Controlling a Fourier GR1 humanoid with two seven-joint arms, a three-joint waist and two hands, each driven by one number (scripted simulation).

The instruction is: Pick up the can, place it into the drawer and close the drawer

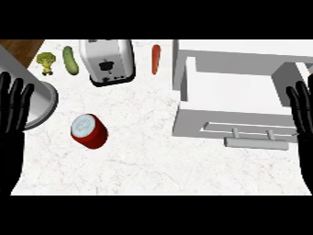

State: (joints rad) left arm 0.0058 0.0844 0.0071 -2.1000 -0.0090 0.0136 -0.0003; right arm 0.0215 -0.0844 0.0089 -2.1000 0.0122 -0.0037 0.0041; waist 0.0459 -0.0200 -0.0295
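A red can (90, 131) with a silver top stands on the white marble counter, left of centre. The white drawer (235, 92) is pulled open at the right, its inside bare and its bar handle (255, 142) facing the near edge. My left hand (3, 114) rests open at the left edge, fingers up, a short way left of the can. At the right edge my right hand (311, 114) rests open too, beside the drawer's right wall. Neither hand touches anything.
A toaster (107, 61) stands at the back centre-left. A cucumber (70, 60) and a broccoli floret (46, 61) lie to its left, a carrot (155, 58) to its right. A grey round pot (40, 105) sits partly behind my left hand.
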